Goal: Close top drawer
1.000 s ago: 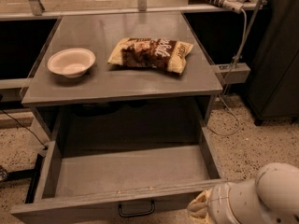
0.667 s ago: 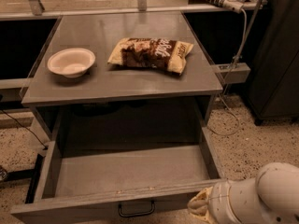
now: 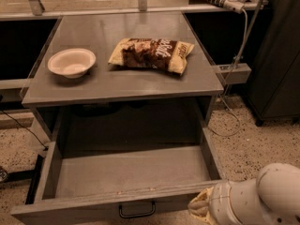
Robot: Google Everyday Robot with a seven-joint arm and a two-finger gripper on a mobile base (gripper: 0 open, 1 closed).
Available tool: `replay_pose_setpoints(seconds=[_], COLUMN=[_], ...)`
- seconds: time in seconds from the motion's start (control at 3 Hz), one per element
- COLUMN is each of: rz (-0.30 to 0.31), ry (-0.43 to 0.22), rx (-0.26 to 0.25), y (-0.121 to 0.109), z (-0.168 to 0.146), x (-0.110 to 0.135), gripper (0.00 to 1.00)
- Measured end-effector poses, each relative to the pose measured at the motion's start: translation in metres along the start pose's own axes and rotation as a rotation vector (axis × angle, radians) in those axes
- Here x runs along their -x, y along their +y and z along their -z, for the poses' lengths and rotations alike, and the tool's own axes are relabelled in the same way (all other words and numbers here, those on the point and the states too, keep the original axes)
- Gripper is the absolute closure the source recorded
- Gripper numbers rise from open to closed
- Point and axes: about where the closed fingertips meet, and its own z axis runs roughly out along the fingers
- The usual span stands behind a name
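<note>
The top drawer (image 3: 131,172) is a wide, shallow grey box pulled far out from under the grey cabinet top (image 3: 122,86); its inside is bare. Its flat front (image 3: 93,206) runs along the bottom of the camera view with a small black wire handle (image 3: 137,210) at the centre. The gripper (image 3: 199,206) is at the lower right, just in front of the drawer front and right of the handle, on the end of the white arm (image 3: 262,198). The two lower drawers are out of view.
A white bowl (image 3: 71,62) and a brown snack bag (image 3: 151,54) lie on the cabinet top. A cable and power strip (image 3: 232,71) hang at the right beside a dark cabinet (image 3: 276,50). Speckled floor lies on both sides.
</note>
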Motion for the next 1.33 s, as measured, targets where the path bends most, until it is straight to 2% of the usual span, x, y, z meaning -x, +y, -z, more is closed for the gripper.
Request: replay_pose_setpoints(seconds=[0.33,0.67,1.0,1.33], rz=[0.0,0.023,0.031,0.048], ry=[0.0,0.002,-0.01,-0.015], rx=[0.0,-0.044,-0.122,-0.186], y=[0.0,-0.012,-0.048,-0.087], z=[0.0,0.002,0.007,0.012], x=[0.0,0.003,0.01,0.021], gripper=[0.12,0.0,0.0,0.18])
